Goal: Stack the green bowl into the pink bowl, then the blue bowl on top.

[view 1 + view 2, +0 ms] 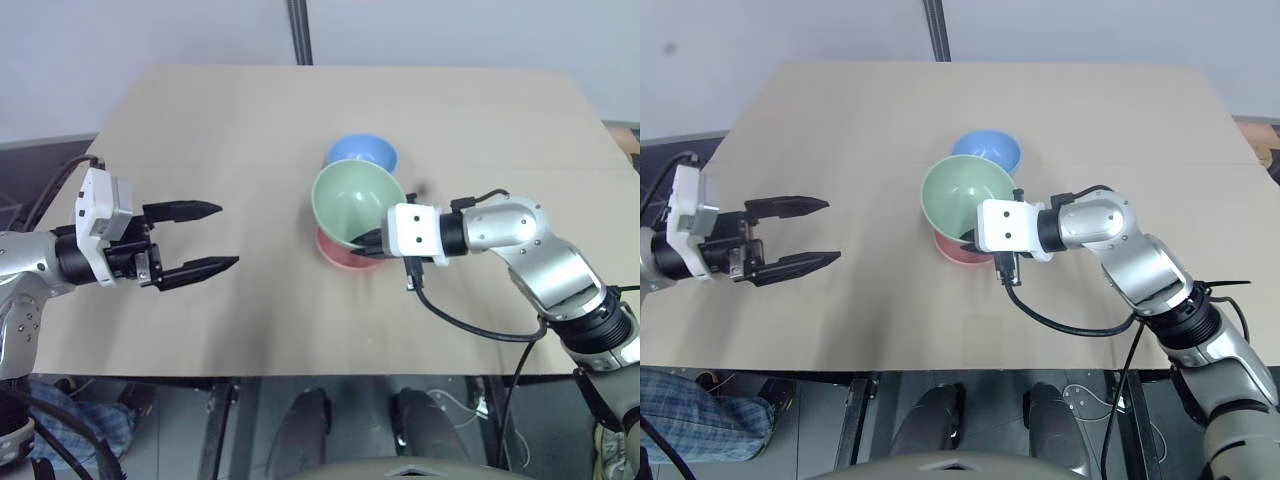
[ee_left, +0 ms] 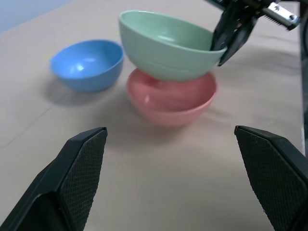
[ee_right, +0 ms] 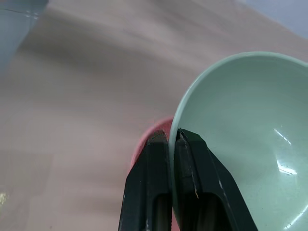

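right gripper pinched tight on the rim of the green bowl, one finger inside the rim, one outside. green bowl tilted, held just above the pink bowl, overlapping it from above; from the left wrist view seemingly resting on or barely clear of its rim, cannot tell which. pink bowl upright on the tan table. blue bowl upright just behind the pink bowl, on the far side. left gripper well to the left of the pink bowl, above the table, fingers spread wide, holding nothing, pointing toward the bowls.
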`<move>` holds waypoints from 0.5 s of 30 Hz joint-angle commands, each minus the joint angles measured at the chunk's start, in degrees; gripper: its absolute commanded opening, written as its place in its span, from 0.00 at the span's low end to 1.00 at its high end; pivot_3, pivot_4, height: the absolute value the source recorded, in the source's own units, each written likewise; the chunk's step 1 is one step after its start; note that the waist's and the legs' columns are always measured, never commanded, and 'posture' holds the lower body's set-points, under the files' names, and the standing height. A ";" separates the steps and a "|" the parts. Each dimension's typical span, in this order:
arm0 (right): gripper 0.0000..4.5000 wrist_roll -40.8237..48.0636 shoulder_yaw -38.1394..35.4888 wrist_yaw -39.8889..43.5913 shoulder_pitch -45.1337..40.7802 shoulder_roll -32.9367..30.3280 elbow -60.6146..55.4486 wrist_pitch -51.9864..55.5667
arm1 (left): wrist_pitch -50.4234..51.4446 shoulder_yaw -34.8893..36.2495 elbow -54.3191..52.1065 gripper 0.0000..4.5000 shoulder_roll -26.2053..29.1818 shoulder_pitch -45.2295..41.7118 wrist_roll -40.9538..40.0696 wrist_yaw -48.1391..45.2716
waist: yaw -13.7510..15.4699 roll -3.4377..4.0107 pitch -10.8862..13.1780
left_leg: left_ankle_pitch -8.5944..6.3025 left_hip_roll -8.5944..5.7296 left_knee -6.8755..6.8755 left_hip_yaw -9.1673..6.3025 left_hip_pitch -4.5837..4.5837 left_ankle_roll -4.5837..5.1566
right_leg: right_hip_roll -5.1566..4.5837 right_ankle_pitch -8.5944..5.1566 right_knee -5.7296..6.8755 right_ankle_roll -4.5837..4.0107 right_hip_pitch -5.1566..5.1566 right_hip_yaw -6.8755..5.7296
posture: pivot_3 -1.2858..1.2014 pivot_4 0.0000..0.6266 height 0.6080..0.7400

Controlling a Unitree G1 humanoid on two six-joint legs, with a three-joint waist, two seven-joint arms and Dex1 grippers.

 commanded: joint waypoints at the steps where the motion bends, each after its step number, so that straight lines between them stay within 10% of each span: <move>1: 0.03 -0.68 0.01 0.84 -1.80 0.94 -0.08 -2.39 | -1.19 4.06 -0.20 1.00 0.99 1.06 0.18 0.62 | 0.03 -0.01 0.00 | 0.00 0.00 0.00 0.00 0.00 0.00 | 0.00 0.00 -0.01 0.00 0.00 0.00 | 0.52 0.24 1.00; 13: 0.81 -3.42 -0.48 0.68 -1.70 2.61 1.79 -4.11 | -2.62 3.54 -0.14 1.00 0.39 2.27 0.47 0.96 | -0.08 -0.01 0.00 | 0.00 0.00 -0.03 0.00 0.01 0.00 | 0.00 0.00 0.01 -0.01 -0.02 0.00 | 0.52 0.24 1.00; 15: 0.81 -3.46 -1.47 -0.24 -2.57 3.34 2.44 -3.78 | -2.77 2.97 -0.23 1.00 0.29 2.17 0.55 0.92 | -0.10 -0.01 0.00 | 0.00 0.00 -0.04 0.00 0.01 0.00 | 0.00 0.00 0.01 -0.01 -0.02 0.00 | 0.52 0.24 1.00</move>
